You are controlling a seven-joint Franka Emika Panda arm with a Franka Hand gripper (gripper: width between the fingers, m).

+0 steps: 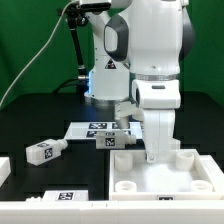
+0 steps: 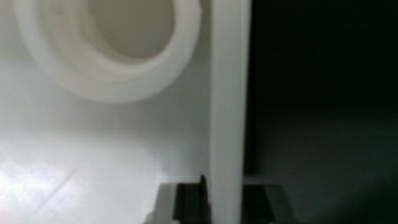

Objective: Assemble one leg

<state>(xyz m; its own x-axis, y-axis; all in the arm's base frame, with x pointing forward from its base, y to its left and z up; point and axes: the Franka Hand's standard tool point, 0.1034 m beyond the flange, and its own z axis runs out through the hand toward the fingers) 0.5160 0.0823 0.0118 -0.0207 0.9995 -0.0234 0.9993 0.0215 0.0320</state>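
The white tabletop lies at the front of the exterior view's right, hollow side up. My gripper reaches straight down onto its far rim. In the wrist view the dark fingers stand on either side of the tabletop's thin upright wall and press against it, so the gripper is shut on the wall. A round socket shows inside the tabletop. One leg lies on the black table at the exterior view's left. Another leg lies just behind the tabletop's far left corner.
The marker board lies flat in front of the robot base. Another white part is cut off at the exterior view's left edge. A white piece with tags lies at the front. A black stand and cable rise behind the arm.
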